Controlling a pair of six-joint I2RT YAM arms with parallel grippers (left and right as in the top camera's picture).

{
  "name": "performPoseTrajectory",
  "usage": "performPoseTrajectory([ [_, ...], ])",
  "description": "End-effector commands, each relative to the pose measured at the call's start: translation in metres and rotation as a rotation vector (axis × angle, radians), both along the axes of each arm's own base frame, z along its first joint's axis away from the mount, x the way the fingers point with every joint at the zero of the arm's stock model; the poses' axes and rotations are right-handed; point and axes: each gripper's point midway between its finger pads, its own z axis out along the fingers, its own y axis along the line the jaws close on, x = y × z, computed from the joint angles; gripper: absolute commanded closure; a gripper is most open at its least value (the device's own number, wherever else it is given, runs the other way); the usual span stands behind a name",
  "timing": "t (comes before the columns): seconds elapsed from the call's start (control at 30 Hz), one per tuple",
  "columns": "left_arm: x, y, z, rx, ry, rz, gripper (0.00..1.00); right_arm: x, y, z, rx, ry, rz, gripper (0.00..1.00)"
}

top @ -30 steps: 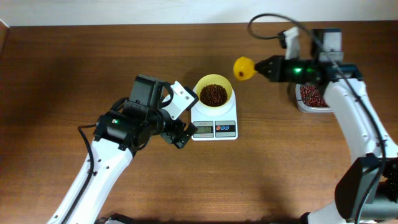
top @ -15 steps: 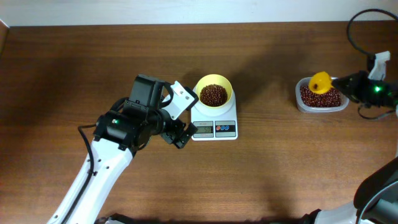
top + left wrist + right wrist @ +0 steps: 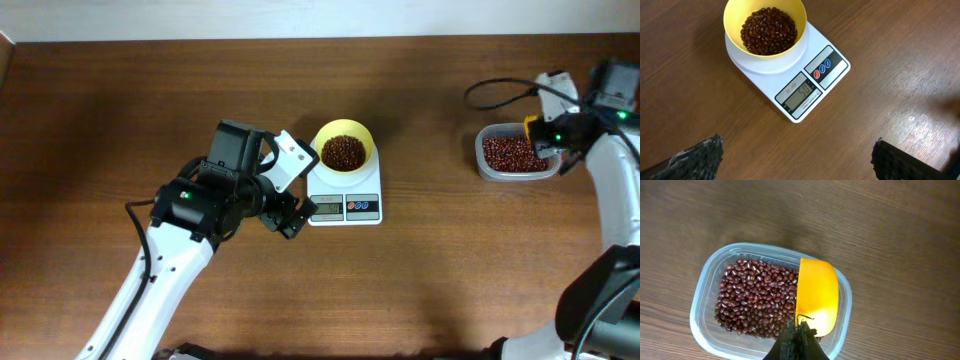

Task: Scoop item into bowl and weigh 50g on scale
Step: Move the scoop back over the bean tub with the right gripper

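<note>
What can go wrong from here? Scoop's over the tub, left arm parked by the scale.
1. The scoop, clamped in the right gripper, hangs over the right rim of the tub. Digging in there might tilt the tub or flick beans onto the table.
2. The open left gripper hovers beside the scale. A nudge could shift the bowl and upset the reading.
</note>
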Motion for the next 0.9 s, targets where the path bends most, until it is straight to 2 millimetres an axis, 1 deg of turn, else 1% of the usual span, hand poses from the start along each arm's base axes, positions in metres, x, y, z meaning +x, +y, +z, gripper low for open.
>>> performPoseTrajectory([
  [0.0,-0.001,0.001,0.004,0.002,-0.021,-0.006,0.01,-0.001,-0.007,0.013,-0.104,-0.001,-0.003,0.96],
  [0.07,-0.001,0.001,0.004,0.002,-0.021,-0.006,0.01,-0.002,-0.007,0.013,-0.099,0.002,-0.009,0.96],
  [0.1,-0.001,0.001,0.004,0.002,-0.021,-0.006,0.01,0.0,-0.008,0.014,-0.078,-0.013,-0.049,0.96],
  [0.13,-0.001,0.001,0.004,0.002,-0.021,-0.006,0.01,0.003,-0.008,0.018,-0.024,-0.041,-0.133,0.96],
  [0.17,-0.001,0.001,0.004,0.002,-0.021,-0.006,0.01,0.005,-0.007,0.023,0.03,-0.063,-0.199,0.96],
  [0.2,-0.001,0.001,0.004,0.002,-0.021,-0.006,0.01,0.008,-0.003,0.029,0.077,-0.086,-0.225,0.96],
  [0.23,-0.001,0.001,0.004,0.002,-0.021,-0.006,0.01,0.01,0.002,0.038,0.128,-0.113,-0.238,0.96],
  [0.3,-0.001,0.001,0.004,0.002,-0.021,-0.006,0.01,0.013,0.012,0.065,0.27,-0.179,-0.286,0.96],
  [0.33,-0.001,0.001,0.004,0.002,-0.021,-0.006,0.01,0.008,0.013,0.086,0.375,-0.218,-0.342,0.96],
  [0.37,-0.001,0.001,0.004,0.002,-0.021,-0.006,0.01,0.002,0.012,0.097,0.447,-0.237,-0.388,0.96],
  [0.4,-0.001,0.001,0.004,0.002,-0.021,-0.006,0.01,-0.008,0.007,0.103,0.501,-0.235,-0.45,0.96],
  [0.47,-0.001,0.001,0.004,0.002,-0.021,-0.006,0.01,-0.025,-0.004,0.098,0.578,-0.194,-0.605,0.96],
  [0.5,-0.001,0.001,0.004,0.002,-0.021,-0.006,0.01,-0.033,-0.009,0.092,0.644,-0.163,-0.727,0.96],
  [0.6,-0.001,0.001,0.004,0.002,-0.021,-0.006,0.01,-0.036,-0.012,0.089,0.757,-0.15,-0.905,0.96],
  [0.7,-0.001,0.001,0.004,0.002,-0.021,-0.006,0.01,-0.036,-0.007,0.089,0.796,-0.136,-0.92,0.96],
  [0.87,-0.001,0.001,0.004,0.002,-0.021,-0.006,0.01,-0.035,-0.01,0.083,0.785,-0.125,-0.933,0.96],
])
